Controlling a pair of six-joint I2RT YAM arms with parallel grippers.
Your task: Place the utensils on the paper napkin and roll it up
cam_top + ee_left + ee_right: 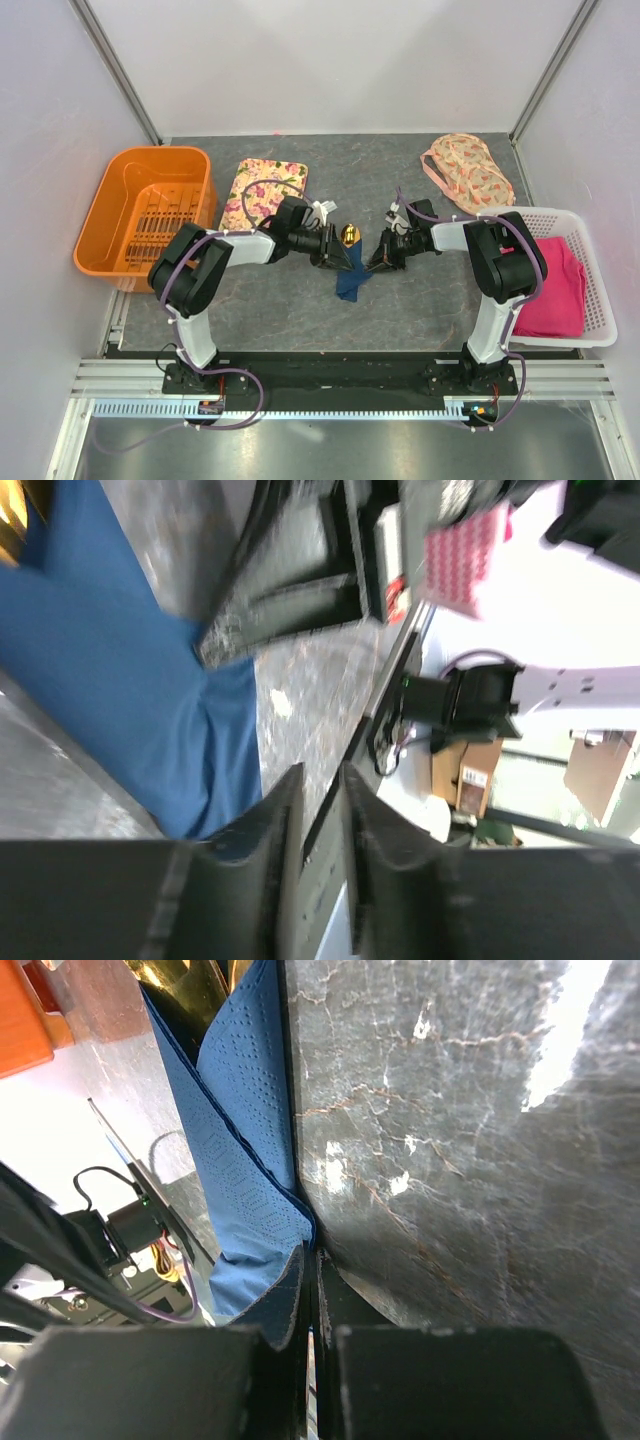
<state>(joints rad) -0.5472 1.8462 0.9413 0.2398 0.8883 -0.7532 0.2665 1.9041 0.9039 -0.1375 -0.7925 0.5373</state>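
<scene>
The dark blue paper napkin (350, 282) lies folded on the table at mid-table. Gold utensils (349, 235) poke out of its top. In the right wrist view the napkin (245, 1160) wraps the gold utensils (185, 985), and my right gripper (312, 1260) is shut on its edge. It shows in the top view (375, 262). My left gripper (338, 258) is in the air above the napkin. In the left wrist view its jaws (320, 780) stand a narrow gap apart with nothing between them, the napkin (100, 660) below them.
An orange basket (150, 210) stands at the far left, a floral tray (262, 190) beside it. A floral pink cloth (468, 172) lies at the back right. A white basket (600, 300) at the right holds a plain pink cloth (555, 285).
</scene>
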